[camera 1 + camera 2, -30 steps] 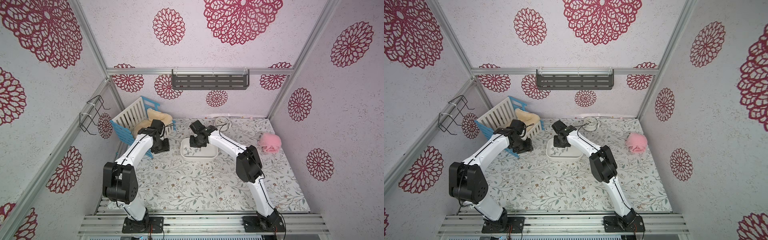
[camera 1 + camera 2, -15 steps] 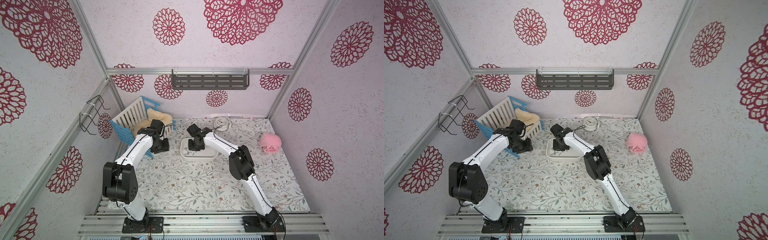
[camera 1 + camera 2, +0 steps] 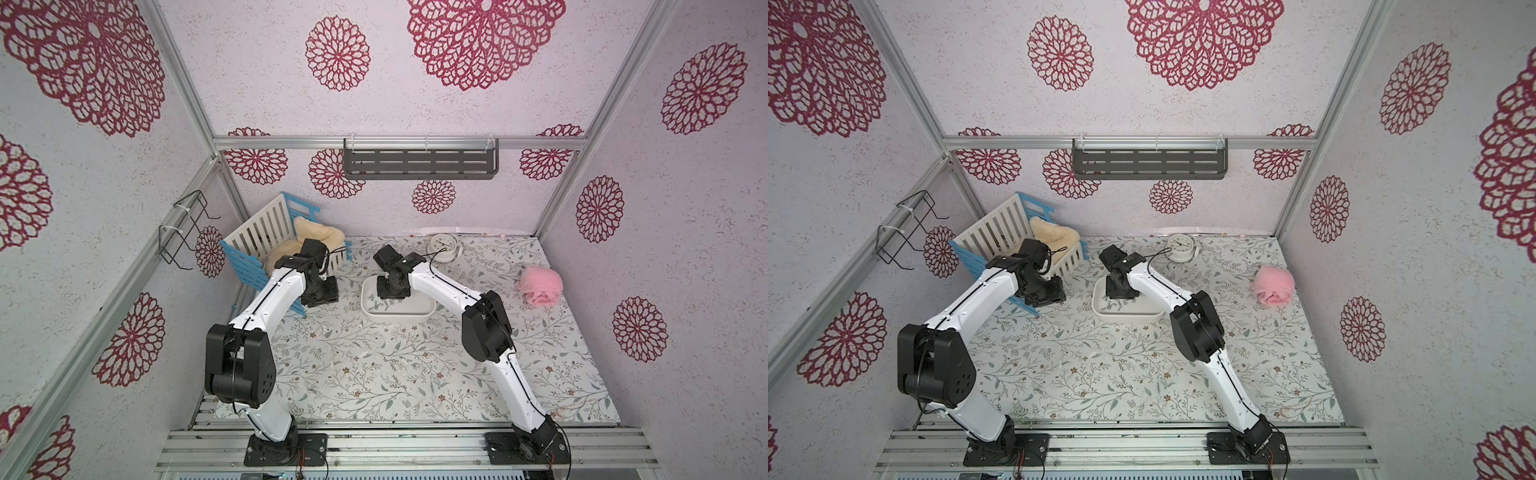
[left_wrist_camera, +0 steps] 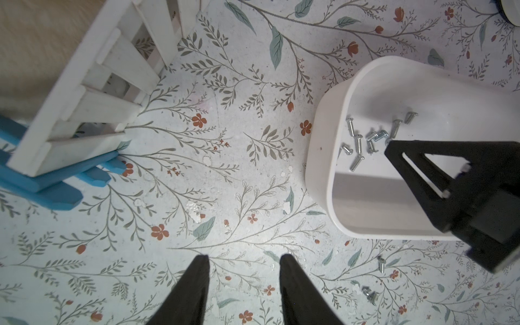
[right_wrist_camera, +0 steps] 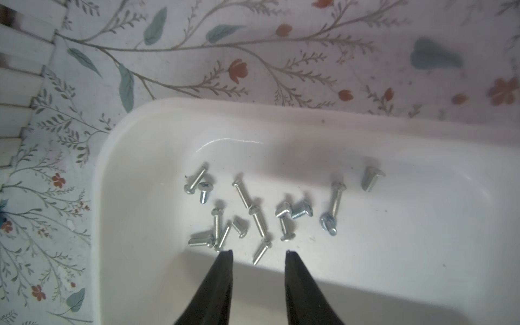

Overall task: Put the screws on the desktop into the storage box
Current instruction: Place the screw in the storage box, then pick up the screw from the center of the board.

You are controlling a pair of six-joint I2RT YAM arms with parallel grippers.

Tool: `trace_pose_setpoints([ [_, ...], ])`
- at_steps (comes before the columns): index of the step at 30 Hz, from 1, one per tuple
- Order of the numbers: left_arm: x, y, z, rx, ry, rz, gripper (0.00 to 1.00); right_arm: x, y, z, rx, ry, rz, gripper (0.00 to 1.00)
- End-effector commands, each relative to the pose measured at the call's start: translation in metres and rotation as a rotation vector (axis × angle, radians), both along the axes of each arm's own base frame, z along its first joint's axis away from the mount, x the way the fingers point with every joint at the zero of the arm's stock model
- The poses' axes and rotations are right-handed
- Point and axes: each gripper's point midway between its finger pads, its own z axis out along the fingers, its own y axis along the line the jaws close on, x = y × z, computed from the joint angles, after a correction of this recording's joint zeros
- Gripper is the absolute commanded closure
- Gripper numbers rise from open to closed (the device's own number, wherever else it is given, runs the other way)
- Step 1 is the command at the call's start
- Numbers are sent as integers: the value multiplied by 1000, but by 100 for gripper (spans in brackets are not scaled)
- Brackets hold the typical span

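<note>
**Q:** Where did the screws (image 5: 257,219) lie?

**A:** Most lay in a loose cluster on the floor of the box (image 5: 135,132), toward its end nearer the crate (image 4: 92,92). Several touched or crossed one another. In the left wrist view, at least two stray screws (image 4: 381,263) lay on the desktop (image 4: 225,112), just outside the box's wall.

**Q:** And the right gripper (image 5: 258,251)?

**A:** It hung over the box, above that cluster, pointing down. Its fingers were spread, with nothing pinched — one screw lay flat on the box floor beneath the gap, touching neither tip.

**Q:** The left gripper (image 4: 244,255)?

**A:** It was likewise spread and empty. It hovered over bare desktop between crate and box, near the crate's corner.

**Q:** What else stood on the desktop?

**A:** In both top views the box sat mid-desktop, toward the back wall. A white clock (image 3: 442,243) stood behind it near that wall. A pink ball (image 3: 540,284) — fluffy — lay well apart, toward the right wall. The blue-and-white crate, holding cream fleece (image 3: 320,232), filled the back-left corner.
</note>
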Motion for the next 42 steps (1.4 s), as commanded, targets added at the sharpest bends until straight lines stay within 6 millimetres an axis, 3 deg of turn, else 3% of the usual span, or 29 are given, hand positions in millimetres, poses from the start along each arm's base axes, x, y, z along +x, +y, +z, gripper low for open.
trace_pose_setpoints([
  [1,2,3,11,-7,-45,8,54,-8,-4,92,64,-180,-35,64],
  [6,2,3,11,-7,-43,9,54,-32,-30,106,98,-237,-105,64],
  [15,2,3,7,-5,-37,12,54,-85,-102,105,145,-324,-266,64],
  [20,2,3,6,8,-34,11,54,-104,-132,95,123,-321,-316,64],
  [28,-2,-7,7,50,-52,-24,54,-120,-159,81,109,-311,-365,63],
  [35,-15,-35,9,53,-63,-89,54,-126,-177,72,106,-305,-408,63],
  [42,-44,-69,1,34,-32,-154,54,-129,-191,72,102,-311,-442,63],
])
